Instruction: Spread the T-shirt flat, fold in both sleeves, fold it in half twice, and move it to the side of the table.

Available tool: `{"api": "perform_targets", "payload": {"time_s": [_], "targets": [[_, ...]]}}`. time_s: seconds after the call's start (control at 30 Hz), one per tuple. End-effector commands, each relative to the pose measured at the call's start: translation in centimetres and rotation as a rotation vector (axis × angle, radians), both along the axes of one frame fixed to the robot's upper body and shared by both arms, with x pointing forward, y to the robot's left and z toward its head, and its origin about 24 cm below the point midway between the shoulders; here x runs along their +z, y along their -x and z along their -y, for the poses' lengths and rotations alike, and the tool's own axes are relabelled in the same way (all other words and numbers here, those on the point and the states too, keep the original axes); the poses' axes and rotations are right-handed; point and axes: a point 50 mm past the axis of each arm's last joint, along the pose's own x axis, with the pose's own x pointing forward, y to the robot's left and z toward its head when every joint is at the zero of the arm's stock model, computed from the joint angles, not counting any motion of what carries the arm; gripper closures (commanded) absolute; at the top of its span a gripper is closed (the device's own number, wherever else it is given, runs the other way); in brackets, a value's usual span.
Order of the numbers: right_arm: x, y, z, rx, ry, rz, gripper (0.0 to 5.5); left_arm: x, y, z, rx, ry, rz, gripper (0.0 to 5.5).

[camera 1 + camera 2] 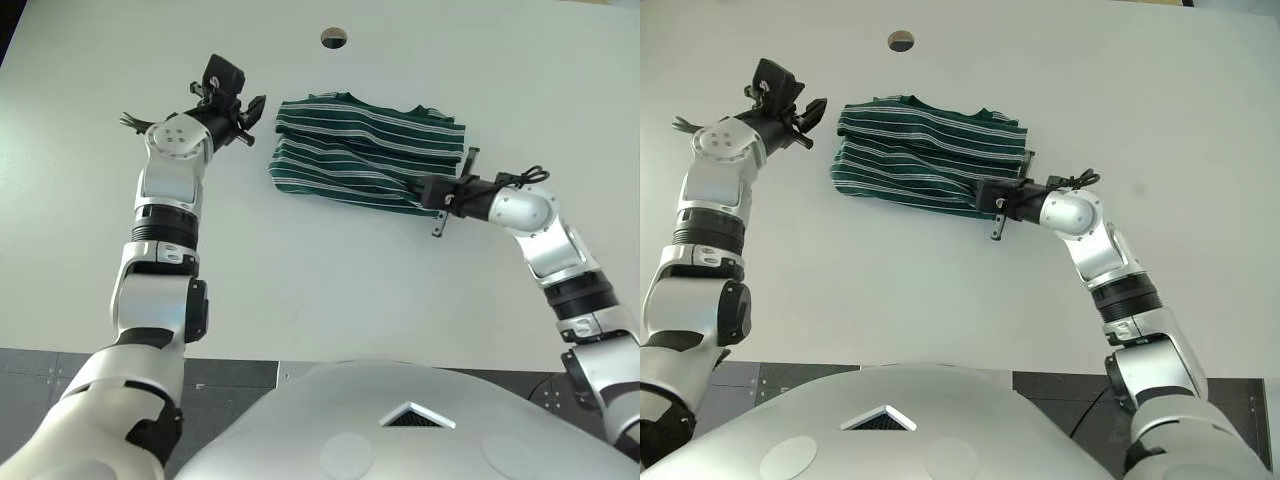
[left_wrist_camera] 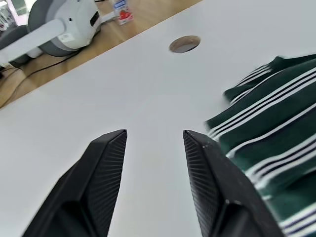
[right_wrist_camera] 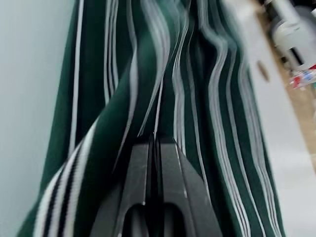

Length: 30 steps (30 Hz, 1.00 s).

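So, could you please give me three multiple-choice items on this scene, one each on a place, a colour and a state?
1. Where is the hole in the table?
A. Beyond the shirt
B. At the near edge
C. Under the shirt

2. What colour is the shirt?
A. Plain red
B. Green with white stripes
C. Blue with dots

3. How are the left fingers?
A. Shut on a sleeve
B. Shut on nothing
C. Open, holding nothing

Answers:
1 A, the hole lies on the far side of the shirt.
2 B, green cloth with white stripes shows in the eye and wrist views.
3 C, the left wrist view shows bare table between the spread fingers.
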Motion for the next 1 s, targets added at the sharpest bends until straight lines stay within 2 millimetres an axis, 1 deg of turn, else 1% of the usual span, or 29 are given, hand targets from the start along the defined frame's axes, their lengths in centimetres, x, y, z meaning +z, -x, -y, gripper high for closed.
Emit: {"api": "perform_targets", "payload": {"time_s": [0.03,0.17,0.27,0.33,0.43,0.5,0.53,0.63,0.7,0.8,0.93,1.0], "targets": [[-1.2,1.4,1.2,0.033,0.135,-0.107,5.40,1.0,1.0,1.0,-0.089,-0.039,0.092,3.39],[-0.8,3.3,0.3,0.071,0.082,-0.211,5.40,1.4,3.5,4.1,-0.280,-0.024,0.125,3.85],[0.4,4.7,-1.3,0.107,-0.017,-0.296,5.40,1.6,6.4,6.4,-0.441,0.055,0.088,4.25],[1.5,5.8,-2.6,0.132,-0.094,-0.350,5.40,1.6,7.9,7.2,-0.515,0.086,0.052,4.47],[2.7,6.6,-4.1,0.142,-0.187,-0.398,5.40,1.2,9.0,7.3,-0.556,0.086,0.005,4.83],[3.5,6.4,-4.4,0.122,-0.225,-0.386,5.40,0.8,9.6,7.2,-0.574,0.081,-0.023,5.21],[4.1,5.9,-4.4,0.094,-0.247,-0.355,5.40,0.6,9.8,7.1,-0.581,0.073,-0.036,5.36],[6.3,4.3,-4.2,0.024,-0.323,-0.245,5.40,-0.1,10.6,6.9,-0.610,0.047,-0.088,5.36],[7.2,3.8,-4.3,0.006,-0.354,-0.196,5.40,-0.7,11.3,6.8,-0.647,0.025,-0.128,5.36],[7.0,3.3,-4.8,-0.004,-0.351,-0.167,5.40,-1.6,11.9,7.1,-0.670,0.029,-0.183,5.36],[5.3,1.5,-5.5,-0.042,-0.313,-0.142,5.40,-2.7,12.2,8.3,-0.671,0.036,-0.233,5.36],[4.2,1.0,-6.3,-0.045,-0.295,-0.160,5.40,-3.2,12.2,8.7,-0.676,0.004,-0.253,5.36]]}}
